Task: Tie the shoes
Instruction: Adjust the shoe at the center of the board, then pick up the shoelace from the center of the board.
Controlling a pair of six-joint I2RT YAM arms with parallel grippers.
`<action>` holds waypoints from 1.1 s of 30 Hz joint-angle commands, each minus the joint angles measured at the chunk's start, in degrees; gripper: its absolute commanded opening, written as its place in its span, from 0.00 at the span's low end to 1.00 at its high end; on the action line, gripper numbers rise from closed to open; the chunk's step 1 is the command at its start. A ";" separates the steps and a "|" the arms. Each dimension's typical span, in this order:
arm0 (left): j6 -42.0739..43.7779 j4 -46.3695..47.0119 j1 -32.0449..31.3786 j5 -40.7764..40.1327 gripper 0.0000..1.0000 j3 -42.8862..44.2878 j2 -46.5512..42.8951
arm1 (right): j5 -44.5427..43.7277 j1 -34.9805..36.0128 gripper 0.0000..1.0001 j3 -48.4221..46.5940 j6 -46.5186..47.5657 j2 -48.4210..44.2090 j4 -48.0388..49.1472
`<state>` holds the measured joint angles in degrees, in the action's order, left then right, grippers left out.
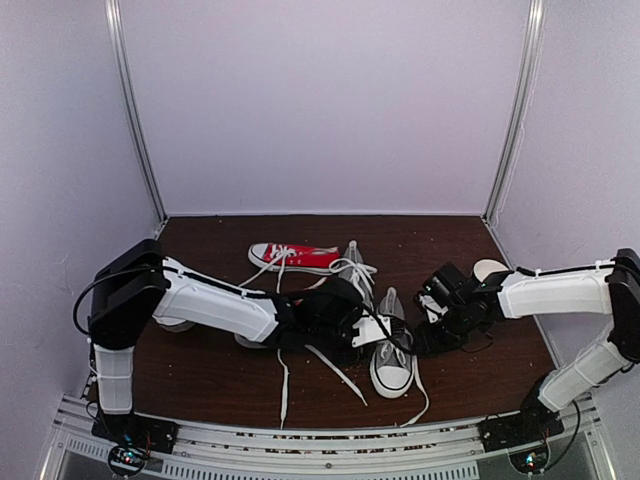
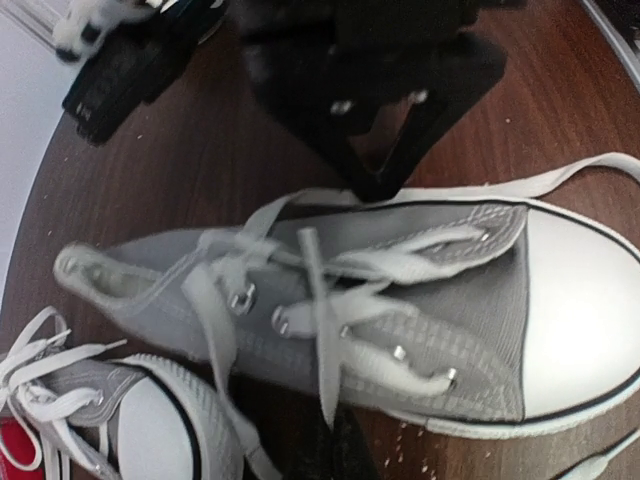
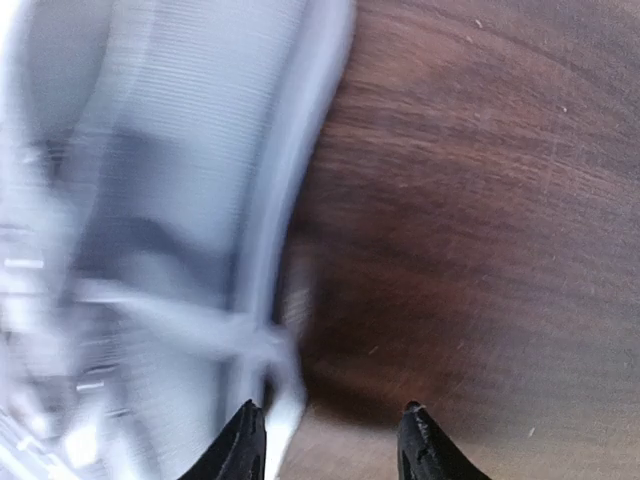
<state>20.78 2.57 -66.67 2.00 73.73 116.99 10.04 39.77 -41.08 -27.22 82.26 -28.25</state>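
Note:
One grey shoe lies near the table's front, toe toward the arms; in the left wrist view the grey shoe fills the middle, its white toe cap to the right. My left gripper is shut on a loose white lace that runs across the shoe's eyelets; from above the left gripper sits over the shoe's opening. My right gripper stands open beside the blurred shoe, with a lace end against its left finger. A second grey shoe lies behind.
A red sneaker lies on its side at the back of the dark wooden table. Loose laces trail toward the front edge. White walls enclose the table on three sides.

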 commanded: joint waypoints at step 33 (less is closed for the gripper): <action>-10.95 15.72 7.08 -1.06 0.00 -17.16 -21.63 | -17.65 35.45 0.50 -5.38 79.17 -6.02 -23.99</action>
<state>10.68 16.25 -60.03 0.86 56.66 96.95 -3.97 74.19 -47.20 45.54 73.19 -58.17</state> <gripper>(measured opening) 0.004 0.504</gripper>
